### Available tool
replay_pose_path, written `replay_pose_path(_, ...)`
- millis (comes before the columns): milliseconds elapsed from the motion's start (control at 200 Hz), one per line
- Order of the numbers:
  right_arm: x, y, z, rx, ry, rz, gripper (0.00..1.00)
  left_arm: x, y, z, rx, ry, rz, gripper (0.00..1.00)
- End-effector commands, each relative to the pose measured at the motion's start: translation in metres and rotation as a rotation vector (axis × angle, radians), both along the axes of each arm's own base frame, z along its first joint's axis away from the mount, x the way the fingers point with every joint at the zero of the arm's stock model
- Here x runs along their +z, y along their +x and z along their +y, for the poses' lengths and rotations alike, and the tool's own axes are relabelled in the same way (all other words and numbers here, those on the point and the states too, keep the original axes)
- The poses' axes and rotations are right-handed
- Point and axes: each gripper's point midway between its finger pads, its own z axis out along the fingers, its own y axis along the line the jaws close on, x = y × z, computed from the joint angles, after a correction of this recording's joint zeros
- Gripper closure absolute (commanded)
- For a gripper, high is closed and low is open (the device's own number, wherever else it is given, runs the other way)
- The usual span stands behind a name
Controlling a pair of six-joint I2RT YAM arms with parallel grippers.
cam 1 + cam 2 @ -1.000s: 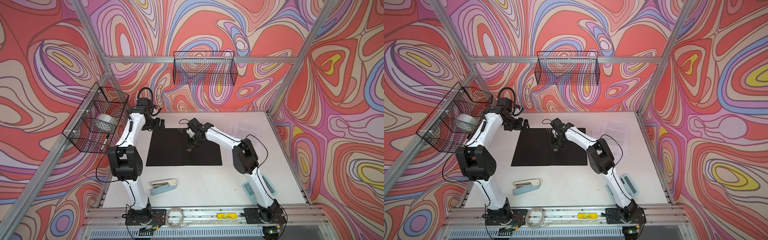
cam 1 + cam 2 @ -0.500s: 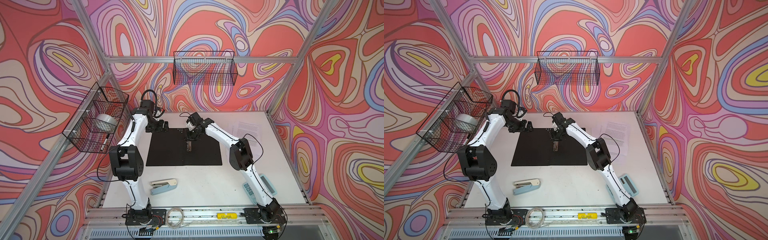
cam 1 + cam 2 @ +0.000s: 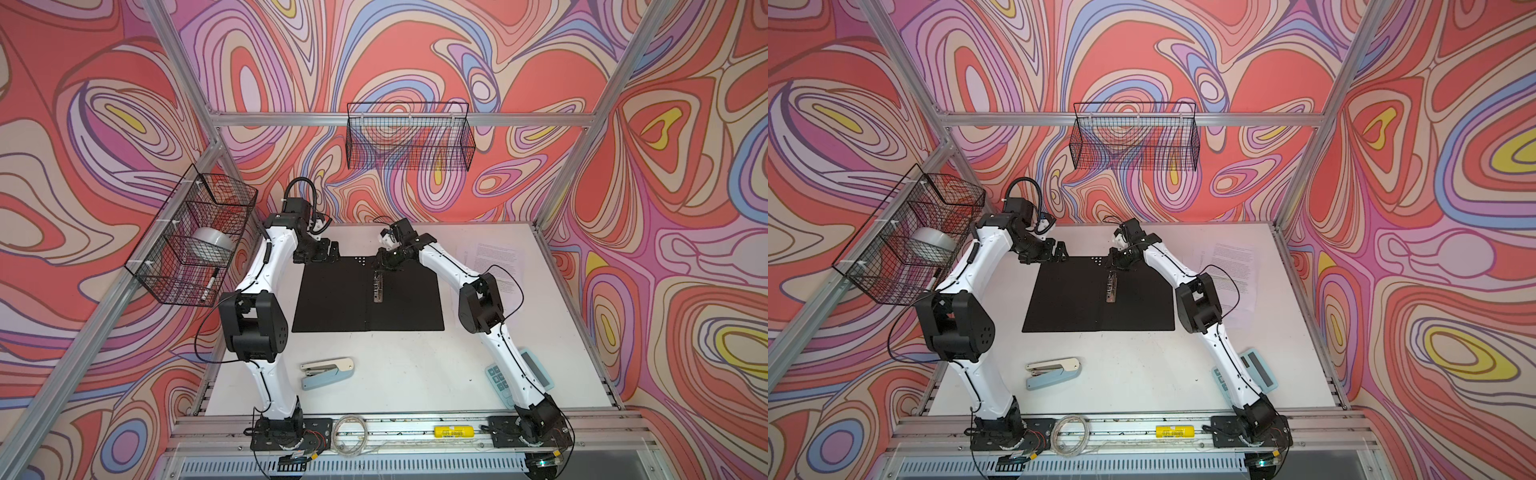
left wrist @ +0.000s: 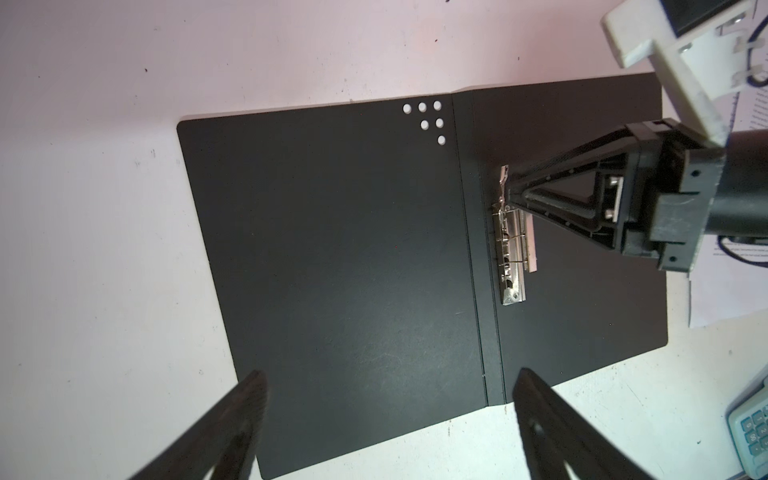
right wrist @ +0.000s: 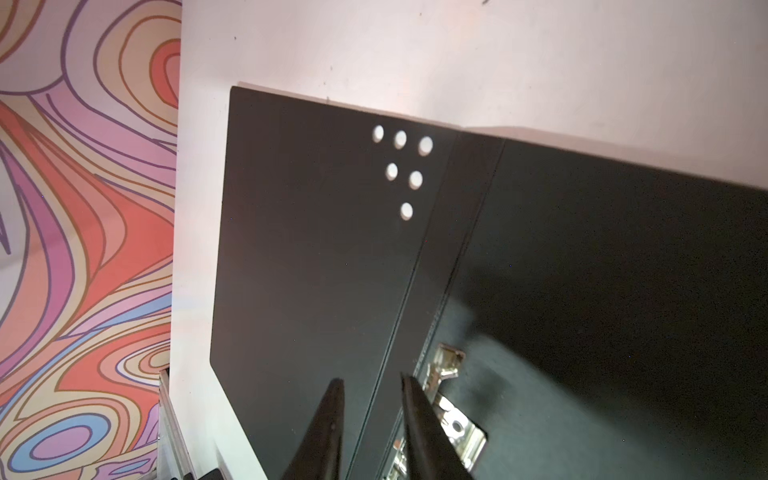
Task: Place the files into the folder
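The folder [image 3: 332,299] lies open; right tool [image 5: 370,384], narrow and empty, at its clip [image 4: 513,257], left tool [image 4: 390,374] wide. Next, probably: fetch files [image 3: 498,262] from desk [image 3: 399,374] right edge.

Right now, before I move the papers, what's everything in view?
folder: one, black inside, open flat, table centre
clip: one, silver, on the folder right of its spine
papers: small stack, white, right of the folder
stapler: one, pale blue, near edge, left of centre
calculator: one, pale blue, near right corner, partly hidden
baskets: two, black wire, back wall and left wall
bowl: one, white, left-wall basket
marker: one, white and black, same basket
left arm: white-black, jaws wide open at the folder's far left corner
right arm: white-black, jaws slightly apart at the clip's far end, holding nothing
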Motion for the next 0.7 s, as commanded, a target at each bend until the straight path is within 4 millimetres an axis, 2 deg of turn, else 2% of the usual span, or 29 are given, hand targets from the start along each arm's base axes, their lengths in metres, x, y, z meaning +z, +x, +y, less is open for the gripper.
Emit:
replay_pose_path(0,0.048,0.0,-0.001,-0.001,0.035,-0.072,0.71,0.01,-0.007,-0.006,-0.037,0.011,0.0,0.07)
replay_pose_path(100,0.073,-0.001,-0.017,-0.029,-0.015,-0.125,0.7,0.021,-0.012,-0.016,-0.083,0.014,-0.029,0.07)
replay_pose_path(175,0.089,-0.005,-0.037,-0.061,-0.081,-0.146,0.68,0.032,-0.019,-0.032,-0.157,-0.007,-0.046,0.07)
replay_pose_path(306,0.112,-0.017,-0.091,-0.162,-0.192,-0.163,0.58,0.048,-0.038,-0.071,-0.306,-0.047,-0.063,0.07)
replay_pose_path(416,0.123,-0.032,-0.156,-0.281,-0.294,-0.154,0.54,0.056,-0.052,-0.105,-0.402,-0.076,-0.067,0.07)
replay_pose_path(591,0.107,-0.062,-0.272,-0.534,-0.392,-0.045,0.51,0.059,-0.06,-0.155,-0.487,-0.124,-0.053,0.07)
replay_pose_path(631,0.099,-0.069,-0.296,-0.588,-0.411,-0.023,0.51,0.056,-0.06,-0.166,-0.506,-0.132,-0.047,0.07)
replay_pose_path(646,0.105,-0.072,-0.304,-0.61,-0.408,-0.036,0.5,0.056,-0.061,-0.17,-0.514,-0.134,-0.047,0.07)
replay_pose_path(696,0.1,-0.079,-0.326,-0.652,-0.416,-0.032,0.5,0.052,-0.06,-0.182,-0.537,-0.132,-0.041,0.07)
